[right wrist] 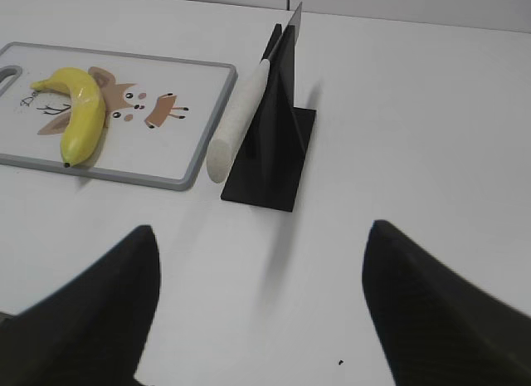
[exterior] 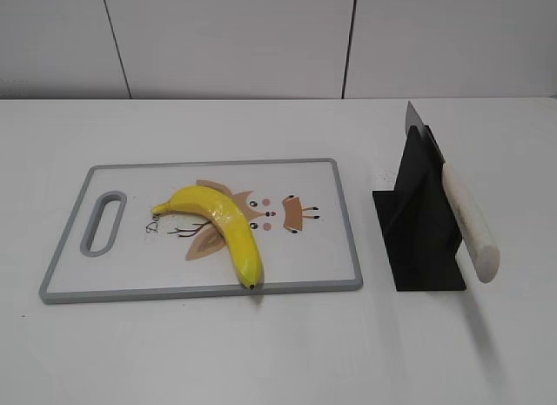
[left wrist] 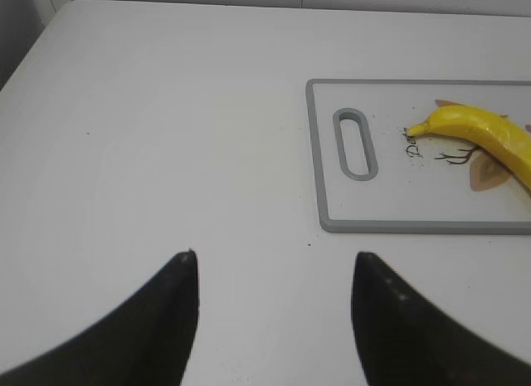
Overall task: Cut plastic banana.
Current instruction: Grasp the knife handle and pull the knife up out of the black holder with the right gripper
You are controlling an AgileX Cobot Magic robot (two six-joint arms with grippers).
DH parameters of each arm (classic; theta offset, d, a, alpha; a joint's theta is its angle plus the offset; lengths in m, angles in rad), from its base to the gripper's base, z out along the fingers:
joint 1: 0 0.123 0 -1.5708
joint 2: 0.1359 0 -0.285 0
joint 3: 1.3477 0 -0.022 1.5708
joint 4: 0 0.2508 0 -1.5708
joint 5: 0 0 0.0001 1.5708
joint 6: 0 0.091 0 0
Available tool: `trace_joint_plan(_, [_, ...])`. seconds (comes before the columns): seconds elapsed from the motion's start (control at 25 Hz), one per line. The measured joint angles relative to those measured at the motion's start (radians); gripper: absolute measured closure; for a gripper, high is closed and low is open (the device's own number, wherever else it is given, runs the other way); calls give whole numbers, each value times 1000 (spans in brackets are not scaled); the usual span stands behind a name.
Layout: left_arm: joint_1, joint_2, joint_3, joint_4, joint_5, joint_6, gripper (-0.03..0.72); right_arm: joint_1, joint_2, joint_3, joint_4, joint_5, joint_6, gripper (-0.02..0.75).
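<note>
The plastic banana [exterior: 222,226] lies on a white cutting board [exterior: 331,253] with a grey rim, its dark tip at the board's near edge. It also shows in the left wrist view [left wrist: 481,133] and the right wrist view [right wrist: 79,112]. A knife with a white handle [exterior: 470,218] rests in a black stand [exterior: 418,222] right of the board. My left gripper [left wrist: 274,257] is open and empty over bare table left of the board. My right gripper [right wrist: 261,232] is open and empty, in front of the knife stand [right wrist: 278,145]. Neither gripper shows in the exterior view.
The board [left wrist: 319,153] has a slotted handle [exterior: 103,222] at its left end. The white table runs back to a pale panelled wall [exterior: 261,39]. The knife handle [right wrist: 236,120] slants out from the stand toward the near side.
</note>
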Motion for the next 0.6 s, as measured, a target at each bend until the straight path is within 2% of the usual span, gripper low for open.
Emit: trace_joint_plan(0.6, [0,0,0,0,0,0,154,0,0,2,33,0,0,155])
